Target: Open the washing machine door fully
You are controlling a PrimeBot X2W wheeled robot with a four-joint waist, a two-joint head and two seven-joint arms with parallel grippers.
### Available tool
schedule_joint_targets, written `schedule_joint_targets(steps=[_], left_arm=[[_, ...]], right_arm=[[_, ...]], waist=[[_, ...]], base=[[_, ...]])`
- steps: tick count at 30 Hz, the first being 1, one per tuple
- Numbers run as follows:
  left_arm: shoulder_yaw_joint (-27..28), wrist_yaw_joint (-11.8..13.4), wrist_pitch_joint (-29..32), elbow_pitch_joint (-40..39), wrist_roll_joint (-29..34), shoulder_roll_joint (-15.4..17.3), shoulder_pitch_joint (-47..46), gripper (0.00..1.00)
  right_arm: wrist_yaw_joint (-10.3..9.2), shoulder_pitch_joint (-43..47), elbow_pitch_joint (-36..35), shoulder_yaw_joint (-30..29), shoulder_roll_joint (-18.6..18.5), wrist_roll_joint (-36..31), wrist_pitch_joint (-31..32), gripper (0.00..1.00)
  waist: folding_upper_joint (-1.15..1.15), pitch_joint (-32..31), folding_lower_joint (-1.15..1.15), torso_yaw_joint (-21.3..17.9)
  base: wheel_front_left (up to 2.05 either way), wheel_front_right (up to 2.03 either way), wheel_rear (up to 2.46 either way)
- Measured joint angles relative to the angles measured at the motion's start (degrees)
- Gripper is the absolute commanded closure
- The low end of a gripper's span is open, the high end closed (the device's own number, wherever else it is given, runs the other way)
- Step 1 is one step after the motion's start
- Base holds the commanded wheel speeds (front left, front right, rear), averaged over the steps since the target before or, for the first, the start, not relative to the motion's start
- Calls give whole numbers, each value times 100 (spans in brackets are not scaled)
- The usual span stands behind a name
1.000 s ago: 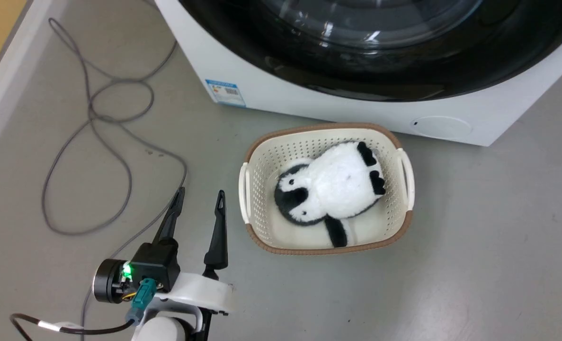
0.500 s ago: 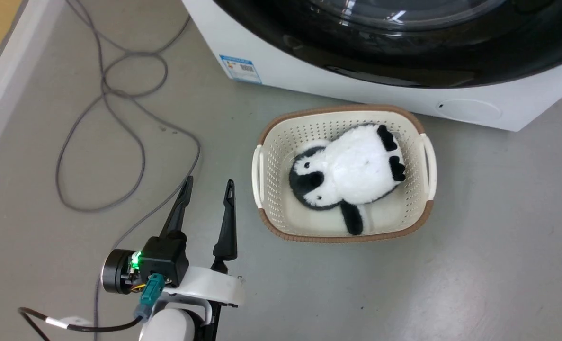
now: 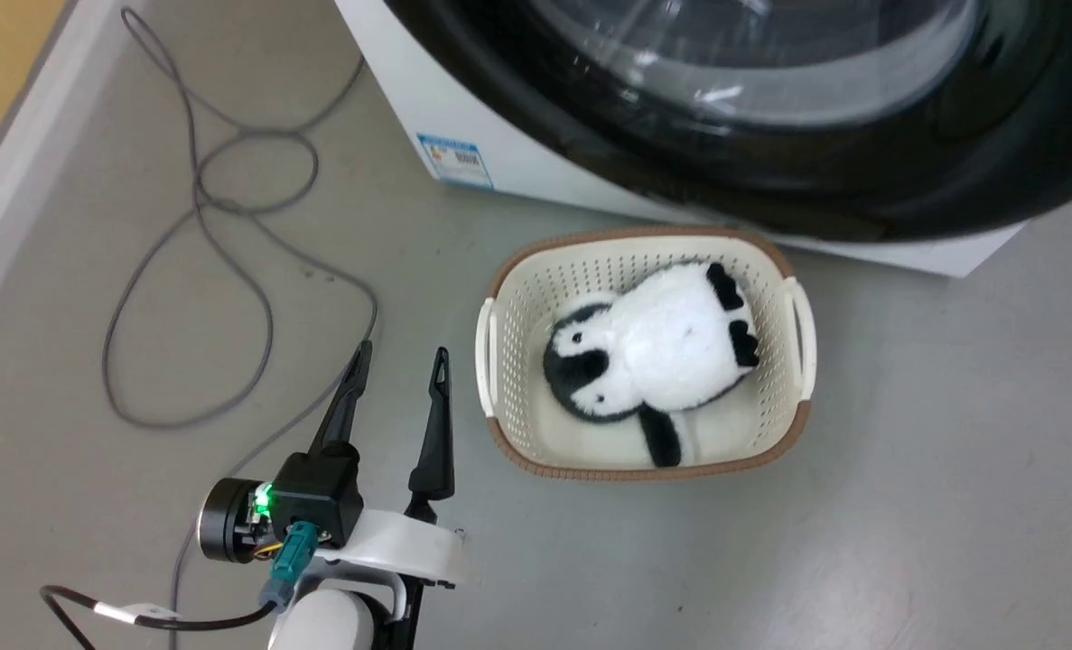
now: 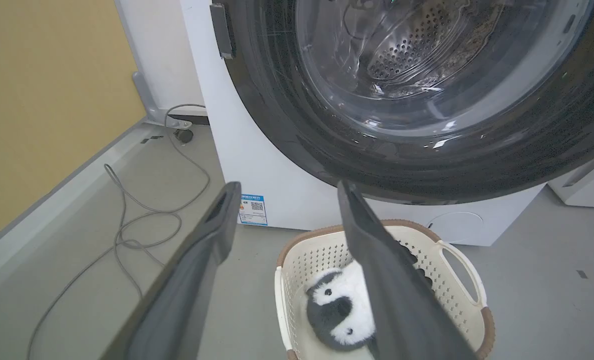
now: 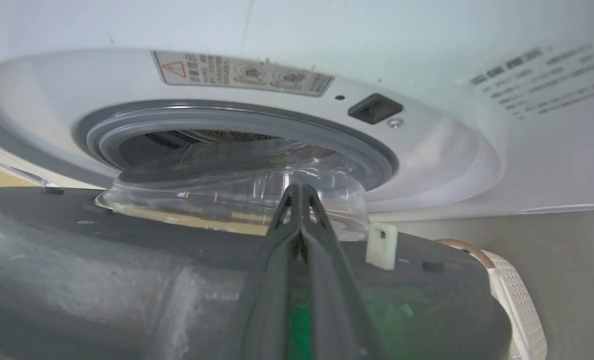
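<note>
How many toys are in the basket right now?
1: a black-and-white plush penguin lying in the cream basket, on the floor in front of the washing machine. Something small could lie hidden under it.

The grey floor (image 3: 906, 451) carried a white washing machine (image 3: 418, 99) at the back. Just in front of it stood a cream basket (image 3: 644, 471) with a brown rim. To the left, a thin grey cable (image 3: 269, 302) lay in loose loops.

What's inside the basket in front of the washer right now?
One black-and-white plush penguin lies in the basket, covering much of its floor. Anything beneath the toy is hidden.
</note>
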Motion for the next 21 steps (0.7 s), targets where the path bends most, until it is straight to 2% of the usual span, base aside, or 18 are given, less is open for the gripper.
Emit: schedule_joint_targets(steps=[11, 17, 21], left_arm=[[43, -56, 0, 165, 4, 0, 93, 0], [120, -89, 0, 219, 11, 1, 316, 0], [160, -108, 0, 236, 49, 0, 420, 0]], right_arm=[[0, 1165, -706, -125, 521, 123, 642, 100], [0, 1942, -1380, 36, 868, 414, 1103, 100], [0, 2500, -1689, 218, 973, 631, 1305, 100]], waist=[[0, -694, -1, -91], [0, -1096, -1, -128], [0, -1318, -1, -165]], base=[[0, 0, 0], [0, 0, 0], [0, 0, 0]])
